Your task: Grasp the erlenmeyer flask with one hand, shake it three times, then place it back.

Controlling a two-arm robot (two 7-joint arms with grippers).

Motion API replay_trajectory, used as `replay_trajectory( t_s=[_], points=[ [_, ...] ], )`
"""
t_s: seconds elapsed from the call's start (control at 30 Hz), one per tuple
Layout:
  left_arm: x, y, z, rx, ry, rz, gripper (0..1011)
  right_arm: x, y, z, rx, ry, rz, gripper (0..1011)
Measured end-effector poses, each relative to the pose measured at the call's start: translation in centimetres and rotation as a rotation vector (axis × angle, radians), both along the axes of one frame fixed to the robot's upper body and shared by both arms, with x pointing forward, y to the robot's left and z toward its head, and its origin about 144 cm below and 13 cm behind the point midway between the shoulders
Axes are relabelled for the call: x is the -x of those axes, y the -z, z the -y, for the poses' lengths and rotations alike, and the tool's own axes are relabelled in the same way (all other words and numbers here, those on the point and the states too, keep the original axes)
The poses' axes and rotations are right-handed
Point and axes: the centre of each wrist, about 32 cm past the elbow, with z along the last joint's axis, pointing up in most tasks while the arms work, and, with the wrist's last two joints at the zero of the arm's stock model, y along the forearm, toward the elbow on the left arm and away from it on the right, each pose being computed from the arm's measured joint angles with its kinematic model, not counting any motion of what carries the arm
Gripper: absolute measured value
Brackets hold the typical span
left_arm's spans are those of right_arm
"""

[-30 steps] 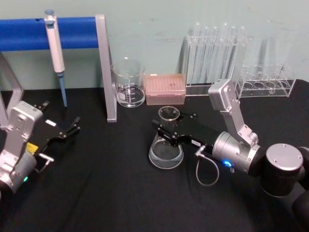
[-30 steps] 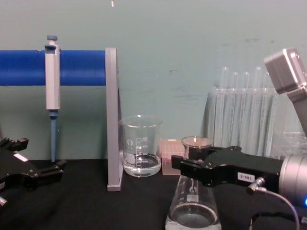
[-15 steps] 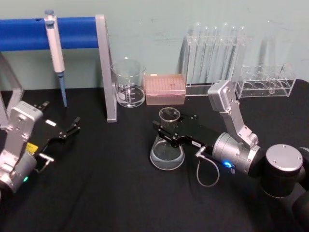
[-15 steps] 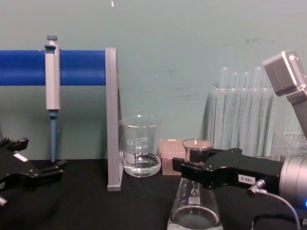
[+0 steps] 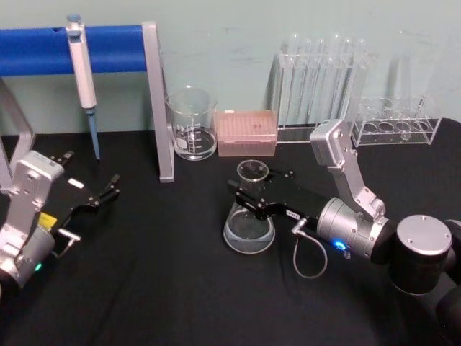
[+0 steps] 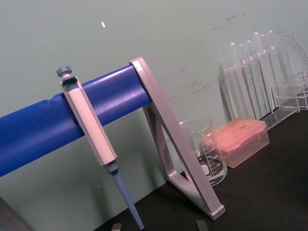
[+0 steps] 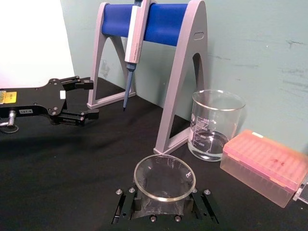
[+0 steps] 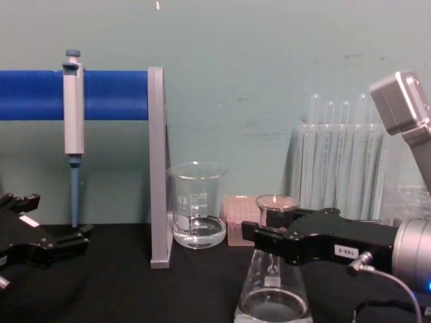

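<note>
The erlenmeyer flask (image 5: 248, 225), clear glass with a little liquid, stands upright at the middle of the black table. Its base is at or just above the cloth. My right gripper (image 5: 250, 190) reaches in from the right and is shut on the flask's neck just below the rim. From the chest view the flask (image 8: 272, 296) sits low at the right, with the right gripper (image 8: 271, 237) clamped across its neck. The right wrist view looks down into the flask's rim (image 7: 164, 177) between the fingers. My left gripper (image 5: 108, 189) rests open at the table's left side, far from the flask.
Behind the flask stand a glass beaker (image 5: 191, 124) and a pink tip box (image 5: 247, 132). A pipette (image 5: 83, 72) hangs on the blue-barred stand (image 5: 156, 101) at the back left. Test tube racks (image 5: 320, 79) fill the back right. The table's front is bare black cloth.
The right gripper and the flask it holds shifted slightly to the right a second ago and have stayed nearly still since. The left arm has not moved.
</note>
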Motion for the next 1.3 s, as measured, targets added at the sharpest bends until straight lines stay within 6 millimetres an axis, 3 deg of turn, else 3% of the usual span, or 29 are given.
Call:
replay_trajectory(
  t_s=[0.13,0.47,0.67,1.3],
  points=[
    [0.0,0.0,0.0,0.000,0.000,0.000,1001,0.0,0.0,0.0,-0.001,0.000,0.001,541],
    [0.0,0.0,0.0,0.000,0.000,0.000,1001,0.0,0.0,0.0,-0.002,-0.001,0.001,869],
    [0.0,0.0,0.0,0.000,0.000,0.000,1001,0.0,0.0,0.0,-0.001,-0.001,0.000,995],
    [0.0,0.0,0.0,0.000,0.000,0.000,1001,0.6,-0.1,1.1,-0.016,-0.014,-0.002,1000]
  ],
)
